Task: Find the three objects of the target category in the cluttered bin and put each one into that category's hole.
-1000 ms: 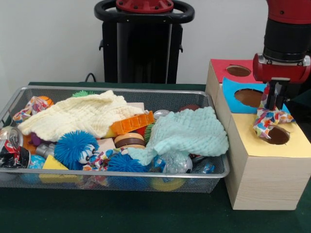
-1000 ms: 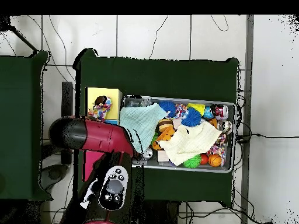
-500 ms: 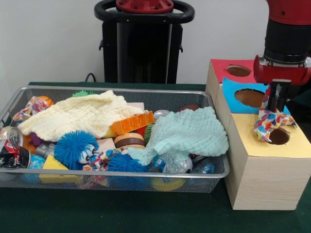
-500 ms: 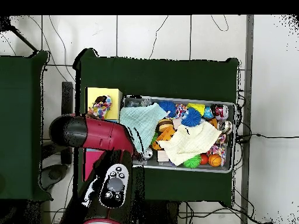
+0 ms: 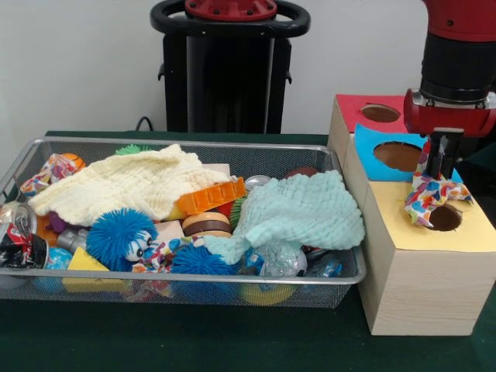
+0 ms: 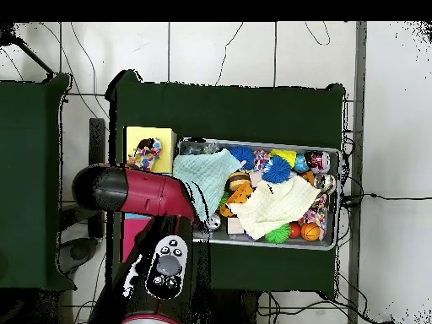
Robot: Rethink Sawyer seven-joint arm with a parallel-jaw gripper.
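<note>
A patterned multicolour cloth (image 5: 428, 198) drapes over the rim of the round hole (image 5: 446, 218) in the yellow top of the wooden box (image 5: 418, 287). One strip of it runs up to my gripper (image 5: 439, 161), which hangs right above it with its fingers close together on that strip. From overhead the cloth (image 6: 145, 156) shows on the yellow panel (image 6: 160, 137), and the arm (image 6: 139, 192) hides the gripper. Two similar patterned cloths (image 5: 48, 171) (image 5: 159, 252) lie in the mesh bin (image 5: 194, 142).
The box also has a blue panel with a hole (image 5: 397, 155) and a red one (image 5: 380, 113) behind the yellow. The bin holds a cream cloth (image 5: 124, 184), a mint cloth (image 5: 298, 211), blue spiky balls (image 5: 118, 232), a can (image 5: 15, 229) and other toys.
The gripper has hardly moved, with the patterned cloth still at the yellow hole. The bin's contents are unmoved.
</note>
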